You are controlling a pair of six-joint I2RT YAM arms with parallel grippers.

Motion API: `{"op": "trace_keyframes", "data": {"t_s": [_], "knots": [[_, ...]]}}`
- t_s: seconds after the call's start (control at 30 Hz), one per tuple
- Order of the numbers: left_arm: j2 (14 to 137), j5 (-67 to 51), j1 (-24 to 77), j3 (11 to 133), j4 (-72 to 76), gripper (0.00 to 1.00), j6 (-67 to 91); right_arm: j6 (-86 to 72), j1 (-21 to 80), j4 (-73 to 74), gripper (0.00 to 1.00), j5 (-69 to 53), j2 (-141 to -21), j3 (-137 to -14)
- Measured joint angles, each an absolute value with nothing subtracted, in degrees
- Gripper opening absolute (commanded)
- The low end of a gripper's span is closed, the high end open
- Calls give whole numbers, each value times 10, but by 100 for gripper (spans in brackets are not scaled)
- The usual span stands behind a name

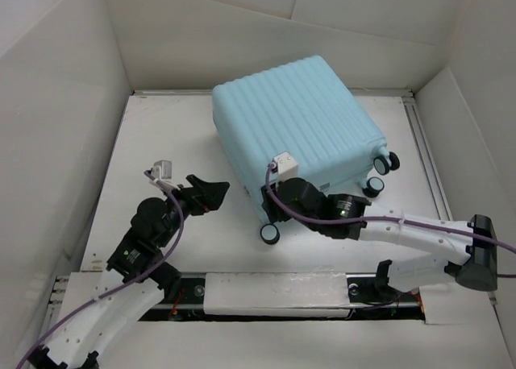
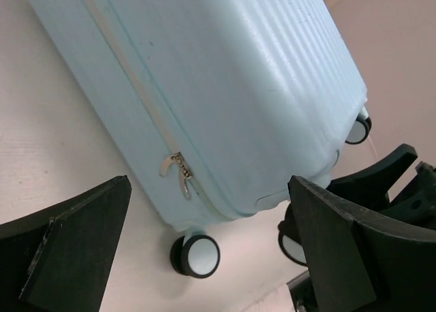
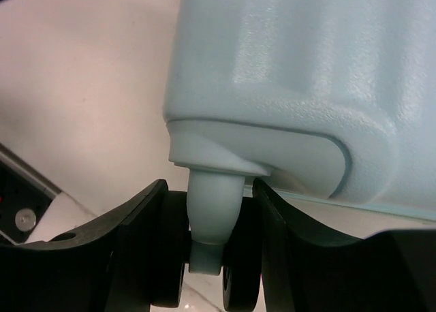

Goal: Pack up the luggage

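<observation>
The luggage (image 1: 298, 115) is a pale aqua ribbed hard-shell suitcase lying closed on the white table. In the left wrist view (image 2: 231, 87) its zipper pull (image 2: 176, 167) hangs on the near side. My right gripper (image 1: 276, 201) is at the suitcase's near corner, shut on a caster wheel's stem (image 3: 212, 210), with one finger (image 3: 139, 223) on each side. My left gripper (image 1: 210, 192) is open and empty, left of the suitcase and apart from it. It faces the free near-left caster wheel (image 1: 269, 234), which also shows in the left wrist view (image 2: 197, 255).
Two more caster wheels (image 1: 382, 173) stick out at the suitcase's right end. White cardboard walls (image 1: 64, 103) enclose the table on the left, back and right. A black rail slot (image 1: 266, 292) runs along the near edge between the arm bases.
</observation>
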State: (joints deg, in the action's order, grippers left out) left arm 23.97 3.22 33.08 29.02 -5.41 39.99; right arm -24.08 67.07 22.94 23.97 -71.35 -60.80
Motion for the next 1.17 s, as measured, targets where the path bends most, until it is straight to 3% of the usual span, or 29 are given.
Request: {"op": "trace_keyframes", "data": {"t_s": [0.07,0.17,0.33,0.5,0.9,1.03,1.17], "knots": [[219,33,332,308,-92,100,404,-249,709,271,32,266,-741,-646],[208,37,333,351,-145,100,407,-265,761,331,100,289,-776,-698],[188,48,333,389,-183,100,408,-257,841,360,100,289,-784,-808],[186,45,333,393,-205,100,399,-250,847,338,100,339,-699,-828],[145,65,333,458,-219,100,346,-155,842,239,100,569,-302,-563],[209,127,333,524,-223,100,328,-77,820,189,100,624,-255,-526],[336,184,333,650,-257,100,324,3,804,165,100,671,-298,-639]]}}
